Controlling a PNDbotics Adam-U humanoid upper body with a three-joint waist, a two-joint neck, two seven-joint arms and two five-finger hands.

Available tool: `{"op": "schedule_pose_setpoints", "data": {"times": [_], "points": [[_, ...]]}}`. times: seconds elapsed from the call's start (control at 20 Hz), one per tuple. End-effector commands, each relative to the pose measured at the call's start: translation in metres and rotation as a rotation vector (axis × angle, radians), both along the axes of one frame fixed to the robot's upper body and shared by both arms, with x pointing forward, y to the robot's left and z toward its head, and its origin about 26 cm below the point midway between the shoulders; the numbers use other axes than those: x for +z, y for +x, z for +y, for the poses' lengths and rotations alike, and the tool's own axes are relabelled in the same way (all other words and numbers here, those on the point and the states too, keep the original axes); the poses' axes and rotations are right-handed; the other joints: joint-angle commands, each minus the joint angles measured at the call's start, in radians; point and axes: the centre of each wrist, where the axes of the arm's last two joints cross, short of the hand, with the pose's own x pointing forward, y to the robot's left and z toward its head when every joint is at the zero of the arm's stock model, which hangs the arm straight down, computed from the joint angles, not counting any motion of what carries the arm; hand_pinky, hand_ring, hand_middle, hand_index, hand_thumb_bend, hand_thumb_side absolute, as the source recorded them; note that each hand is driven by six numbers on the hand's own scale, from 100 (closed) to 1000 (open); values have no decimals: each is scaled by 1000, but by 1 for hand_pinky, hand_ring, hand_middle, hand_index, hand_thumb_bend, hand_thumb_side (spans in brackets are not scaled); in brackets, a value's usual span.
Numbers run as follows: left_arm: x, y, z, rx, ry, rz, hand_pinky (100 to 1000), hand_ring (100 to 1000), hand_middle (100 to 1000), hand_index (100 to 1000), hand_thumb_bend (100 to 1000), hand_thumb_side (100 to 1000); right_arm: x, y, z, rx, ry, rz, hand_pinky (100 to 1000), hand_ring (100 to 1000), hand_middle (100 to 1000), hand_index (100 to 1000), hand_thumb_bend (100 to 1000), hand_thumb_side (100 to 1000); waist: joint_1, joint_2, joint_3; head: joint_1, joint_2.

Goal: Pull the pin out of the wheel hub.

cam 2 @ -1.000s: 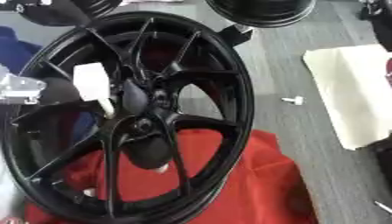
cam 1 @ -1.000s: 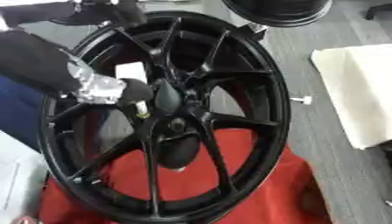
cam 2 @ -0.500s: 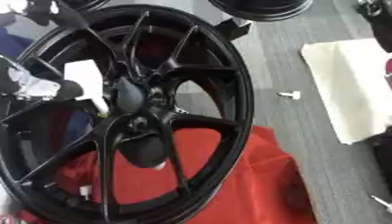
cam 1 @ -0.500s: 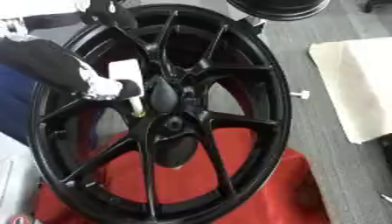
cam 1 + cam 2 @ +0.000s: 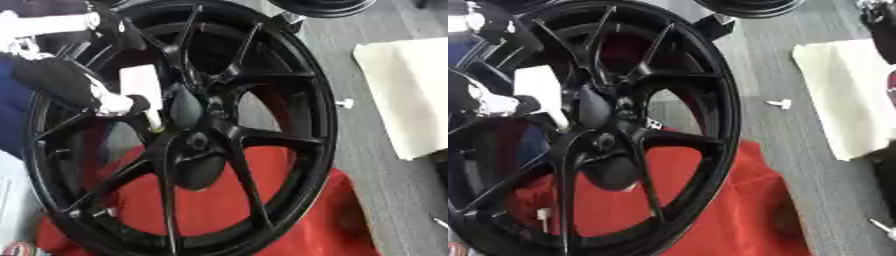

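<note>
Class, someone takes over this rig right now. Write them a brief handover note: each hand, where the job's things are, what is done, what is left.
Left hand: at the hub of the black wheel, by a white piece; grip unclear.
Right hand: partly in view at the right edge.
Wheel lies partly on a red cloth. A small white part lies on the grey floor to its right.
Done: hand has reached the hub.
Left: pull the pin; whether it is out cannot be told.

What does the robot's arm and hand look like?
The left arm is chunky, rounded and black, narrowing to a shiny silver wrist joint. The left hand past it is black too, so it blends into the black wheel. Only a bit of the right arm shows, at the right edge.
</note>
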Motion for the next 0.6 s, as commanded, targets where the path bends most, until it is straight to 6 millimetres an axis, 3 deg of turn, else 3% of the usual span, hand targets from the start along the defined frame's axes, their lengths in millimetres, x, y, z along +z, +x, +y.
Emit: {"op": "schedule_pose_setpoints", "data": {"times": [0.05, 0.2, 0.6], "points": [[5, 1, 2, 77, 33, 116, 885, 881, 817, 868, 481, 460, 10, -3, 1, 0, -16, -28, 784, 595, 551, 671, 100, 544, -4, -17, -4, 2, -33], [3, 5, 1, 82, 46, 114, 882, 872, 807, 858, 497, 445, 10, -2, 0, -9, 2, -29, 784, 593, 548, 668, 100, 568, -4, -16, -5, 1, -58], [3, 4, -1, 71, 87, 88, 857, 838, 771, 822, 474, 398, 9, -2, -1, -14, 9, -28, 783, 592, 546, 666, 100, 544, -5, -16, -5, 6, -83]]}}
